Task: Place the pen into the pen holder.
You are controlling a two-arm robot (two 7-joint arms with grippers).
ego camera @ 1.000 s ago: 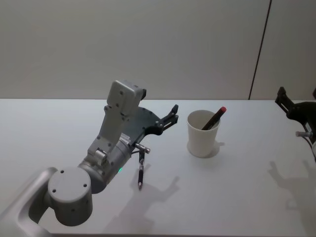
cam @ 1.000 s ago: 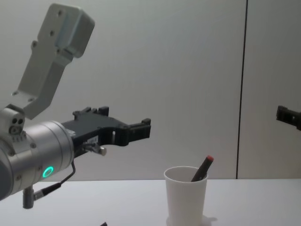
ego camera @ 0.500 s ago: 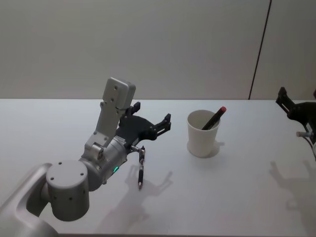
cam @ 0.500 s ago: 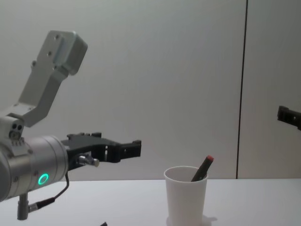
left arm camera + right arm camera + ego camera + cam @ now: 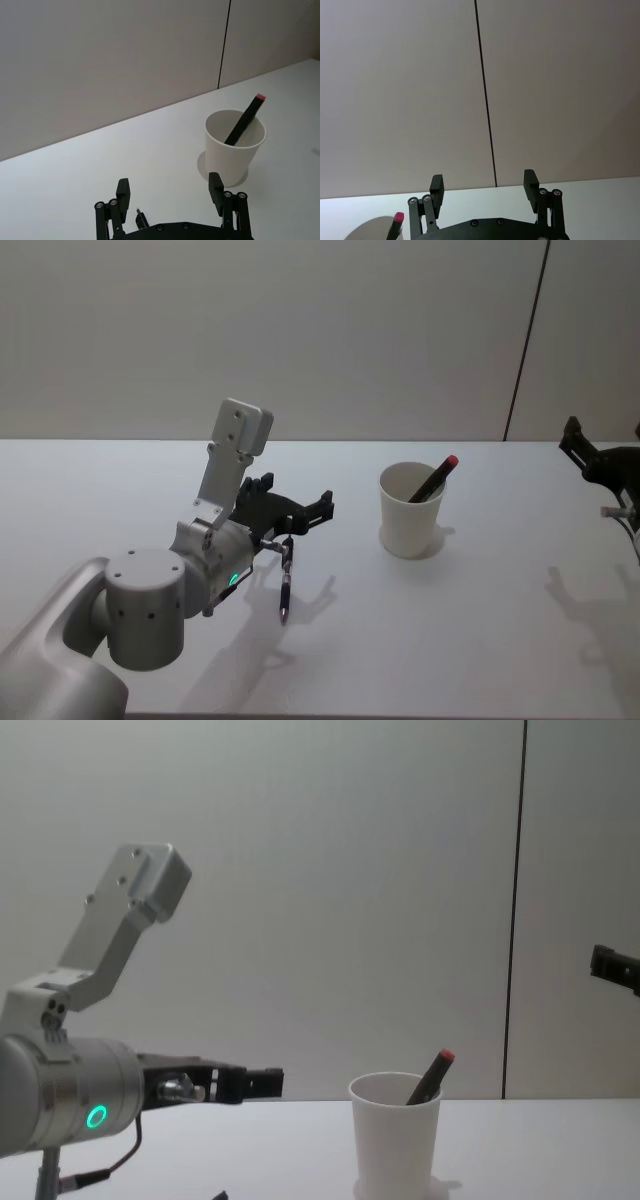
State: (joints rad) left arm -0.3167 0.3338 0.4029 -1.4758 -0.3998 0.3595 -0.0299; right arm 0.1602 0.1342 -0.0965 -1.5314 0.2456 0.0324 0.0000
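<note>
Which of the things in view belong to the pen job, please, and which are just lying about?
For the job:
- loose pen, lying on the table
- cup
- left pincer, open, close to the loose pen

Not in play:
- red-tipped pen, leaning in the cup
- right pincer, open, parked at the table's right edge
</note>
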